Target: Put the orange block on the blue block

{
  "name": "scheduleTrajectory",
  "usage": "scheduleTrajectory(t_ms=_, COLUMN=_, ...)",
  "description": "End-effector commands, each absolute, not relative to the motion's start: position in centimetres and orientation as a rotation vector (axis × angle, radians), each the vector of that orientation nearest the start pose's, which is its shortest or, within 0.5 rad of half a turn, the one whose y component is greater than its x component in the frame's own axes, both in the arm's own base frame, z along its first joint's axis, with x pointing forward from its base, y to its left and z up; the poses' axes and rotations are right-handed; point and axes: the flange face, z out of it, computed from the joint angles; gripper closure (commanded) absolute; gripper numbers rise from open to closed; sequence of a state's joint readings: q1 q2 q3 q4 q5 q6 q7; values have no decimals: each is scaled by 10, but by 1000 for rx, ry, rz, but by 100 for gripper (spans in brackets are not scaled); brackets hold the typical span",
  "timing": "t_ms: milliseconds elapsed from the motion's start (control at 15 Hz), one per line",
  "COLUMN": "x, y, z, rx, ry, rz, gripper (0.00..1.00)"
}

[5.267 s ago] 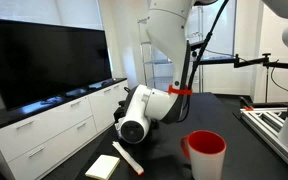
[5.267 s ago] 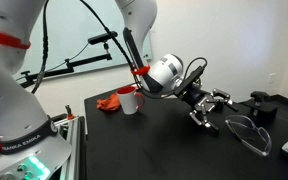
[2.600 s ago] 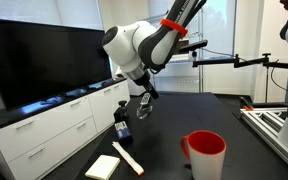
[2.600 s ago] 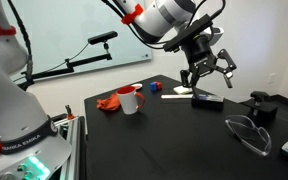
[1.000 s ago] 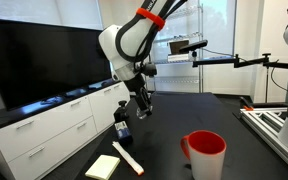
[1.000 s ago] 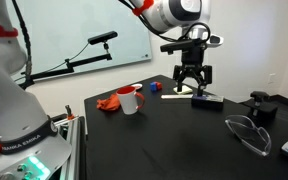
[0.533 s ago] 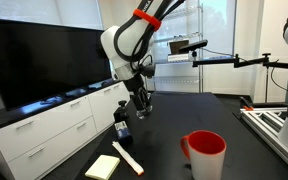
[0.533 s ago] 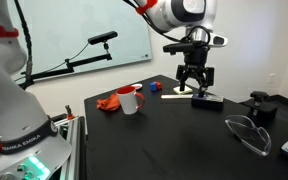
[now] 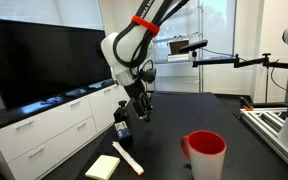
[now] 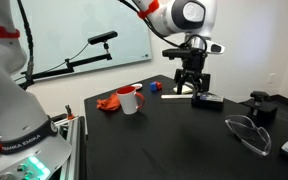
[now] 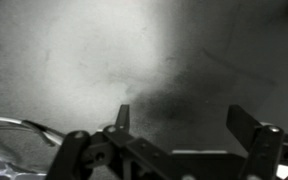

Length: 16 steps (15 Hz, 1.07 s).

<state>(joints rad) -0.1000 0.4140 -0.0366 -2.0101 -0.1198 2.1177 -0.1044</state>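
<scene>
The blue block (image 9: 122, 129) stands on the black table and shows small at the far side (image 10: 152, 87). A small orange-brown piece (image 10: 160, 88) that seems to be the orange block lies right by it. I cannot tell whether it is on top or beside. My gripper (image 9: 141, 112) hangs in the air to the right of the blue block, pointing down (image 10: 190, 92). In the wrist view its jaws (image 11: 179, 115) are open and empty above bare dark table.
A big white cup with a red inside (image 9: 206, 152) stands at the front, also seen with a red cloth (image 10: 109, 102) beside it. A white stick (image 9: 126, 157) and a pale yellow pad (image 9: 102, 166) lie nearby. A black object (image 10: 206, 101) and clear glasses (image 10: 246, 130) lie on the table.
The gripper has risen a little and turned by about a quarter turn, staying open and empty. The blocks, the cup and the other things have not moved.
</scene>
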Motion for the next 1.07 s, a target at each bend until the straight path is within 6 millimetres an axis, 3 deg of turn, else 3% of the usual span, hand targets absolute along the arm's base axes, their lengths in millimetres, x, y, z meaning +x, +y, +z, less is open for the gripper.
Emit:
scheduleTrajectory(t_ms=0, x=585, y=-63, z=222, rx=-3087, ry=13, rz=543, gripper=0)
scheduleTrajectory(t_ms=333, x=603, y=-26, z=227, rx=-3059, ry=-63, rz=505, gripper=0)
scheduleTrajectory(t_ms=733, x=605, y=-27, z=223, rx=-3039, ry=-117, rz=498, gripper=0)
scheduleTrajectory(t_ms=1000, x=614, y=-1, z=218, rx=-3082, ry=-208, rz=462, gripper=0)
